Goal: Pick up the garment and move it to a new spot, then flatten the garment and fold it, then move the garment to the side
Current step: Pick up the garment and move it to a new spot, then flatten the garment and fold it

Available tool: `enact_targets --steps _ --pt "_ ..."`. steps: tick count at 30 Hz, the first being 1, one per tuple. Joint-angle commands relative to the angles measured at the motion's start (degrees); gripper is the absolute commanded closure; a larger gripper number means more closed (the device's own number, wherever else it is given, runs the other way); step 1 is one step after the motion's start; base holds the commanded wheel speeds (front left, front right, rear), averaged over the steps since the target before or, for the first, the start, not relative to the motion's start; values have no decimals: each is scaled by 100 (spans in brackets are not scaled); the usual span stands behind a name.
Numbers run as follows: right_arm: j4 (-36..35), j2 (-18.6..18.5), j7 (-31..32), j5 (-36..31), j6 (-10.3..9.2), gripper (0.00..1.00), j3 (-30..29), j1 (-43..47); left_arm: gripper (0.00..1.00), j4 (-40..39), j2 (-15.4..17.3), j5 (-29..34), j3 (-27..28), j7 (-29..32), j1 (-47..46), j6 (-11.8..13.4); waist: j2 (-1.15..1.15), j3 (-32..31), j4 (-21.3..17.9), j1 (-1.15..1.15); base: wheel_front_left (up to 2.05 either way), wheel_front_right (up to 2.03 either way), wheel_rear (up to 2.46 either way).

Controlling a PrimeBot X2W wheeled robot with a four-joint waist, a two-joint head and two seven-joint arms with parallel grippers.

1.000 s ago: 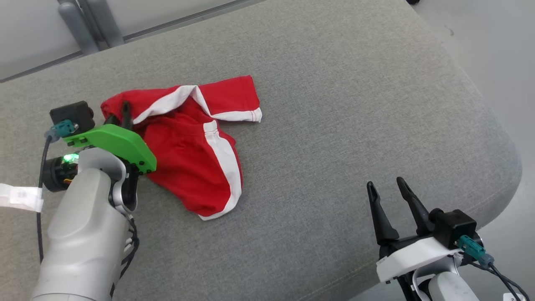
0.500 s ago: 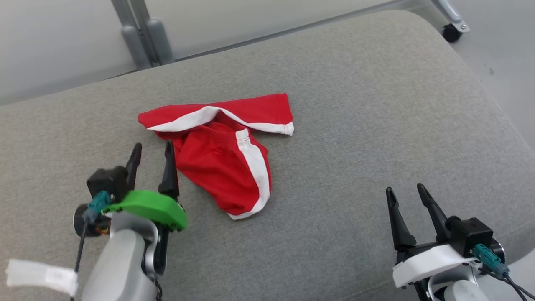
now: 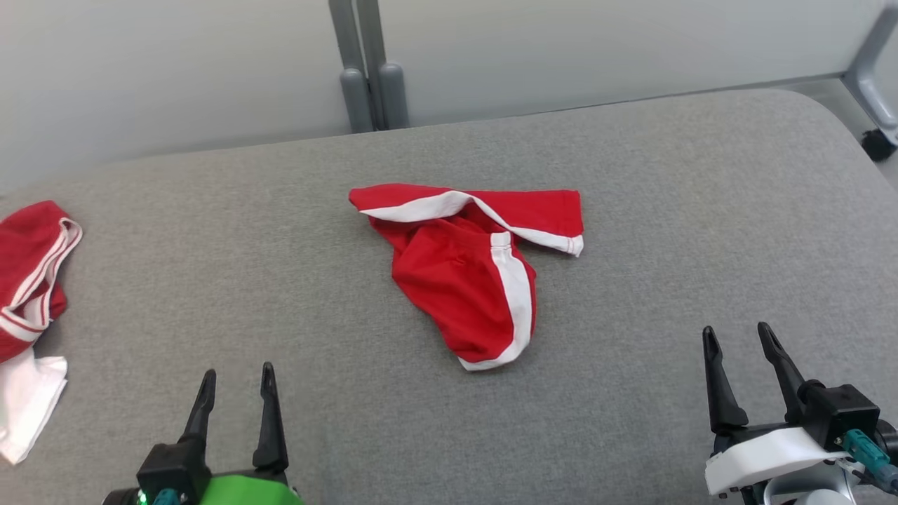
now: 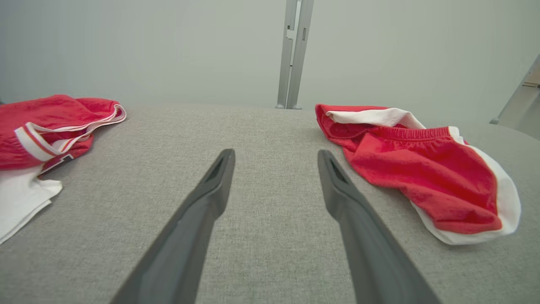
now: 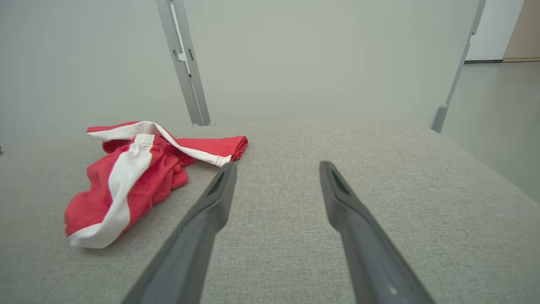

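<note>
Grey cushion [image 3: 666,231] spreads wide between garment [image 3: 463,280] and rounded right edge

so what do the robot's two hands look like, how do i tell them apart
The left hand and right hand each have two long, dark, tapered fingers on a black base. The left one carries a bright green cover. The right one carries a white cover, with a black box beside it and a teal connector leading into a dark cable.

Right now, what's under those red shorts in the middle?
The red shorts lie crumpled on the grey cushion; its fabric shows all around. Anything beneath the folds is hidden.
</note>
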Motion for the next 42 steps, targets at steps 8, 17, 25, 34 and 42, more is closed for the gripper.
enact_targets --steps 8,17,25,34,42 --pt "47 51 -16 -60 -3 0 -36 173 0 -223 -98 422 576 -17 599 -326 0 -284 506 0 0 0 0" --pt "94 53 -16 -87 -3 0 37 150 0 -211 -128 509 829 -18 558 -488 0 -283 562 0 0 0 0" --pt "94 58 -16 -105 -3 0 85 138 0 -177 -128 470 797 -18 519 -571 0 -277 493 0 0 0 0" --pt "119 1 -16 -100 -3 0 207 7 0 -105 -128 461 393 -18 -76 -877 0 -184 293 0 0 0 0" --pt "100 5 -16 -74 -3 0 469 -285 0 632 -85 423 -1246 81 -1898 -1046 0 84 -329 0 0 0 0"
